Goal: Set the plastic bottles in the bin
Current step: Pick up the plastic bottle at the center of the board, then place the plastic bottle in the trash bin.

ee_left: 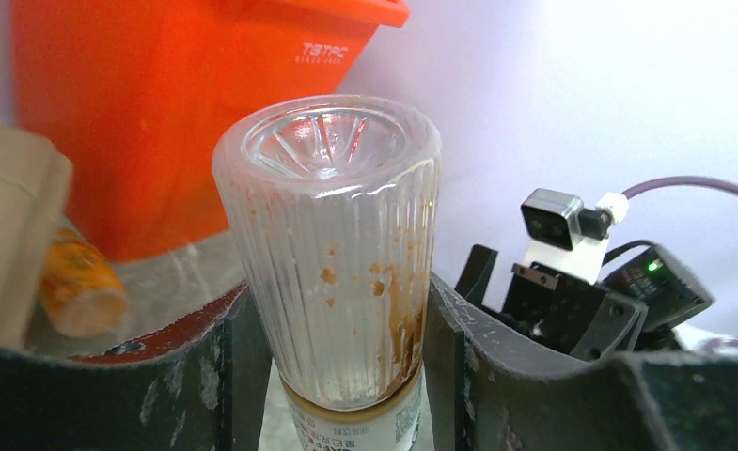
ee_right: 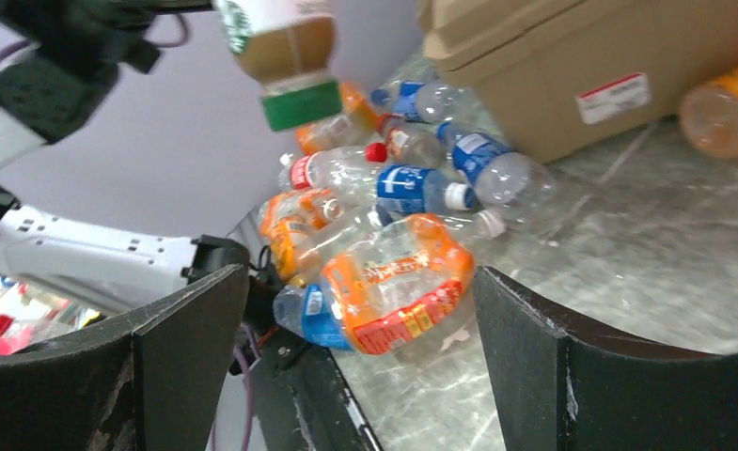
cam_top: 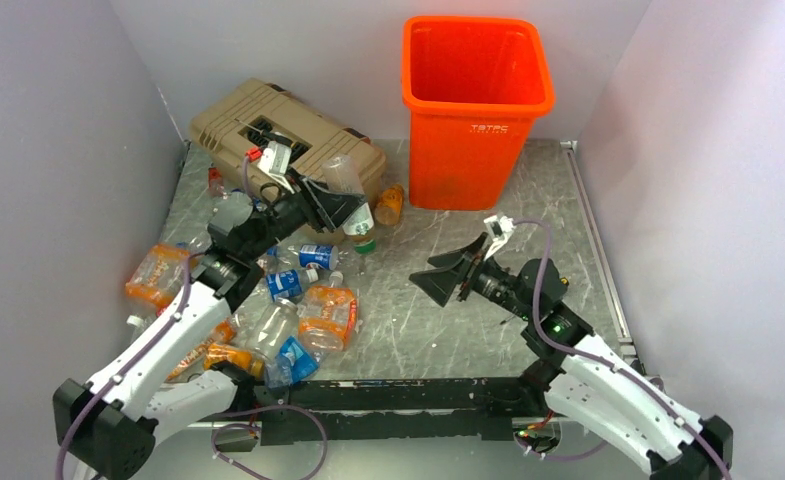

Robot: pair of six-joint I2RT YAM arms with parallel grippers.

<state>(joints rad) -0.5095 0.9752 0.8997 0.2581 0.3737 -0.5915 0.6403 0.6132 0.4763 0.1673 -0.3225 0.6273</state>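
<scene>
My left gripper (cam_top: 346, 203) is shut on a clear ribbed bottle (ee_left: 332, 244) with brown residue and a green cap, held cap-down above the table in front of the tan toolbox; it also shows in the top view (cam_top: 348, 190) and the right wrist view (ee_right: 285, 52). The orange bin (cam_top: 475, 105) stands at the back, right of the held bottle, and fills the upper left of the left wrist view (ee_left: 158, 103). My right gripper (cam_top: 438, 275) is open and empty over the table's middle. Several crushed bottles (cam_top: 288, 300) lie at the left; an orange-labelled one (ee_right: 393, 287) lies between my right fingers' view.
A tan ribbed toolbox (cam_top: 268, 125) sits at the back left. An orange bottle (cam_top: 390, 204) lies between the toolbox and the bin. White walls close in both sides. A black rail (cam_top: 388, 395) runs along the near edge.
</scene>
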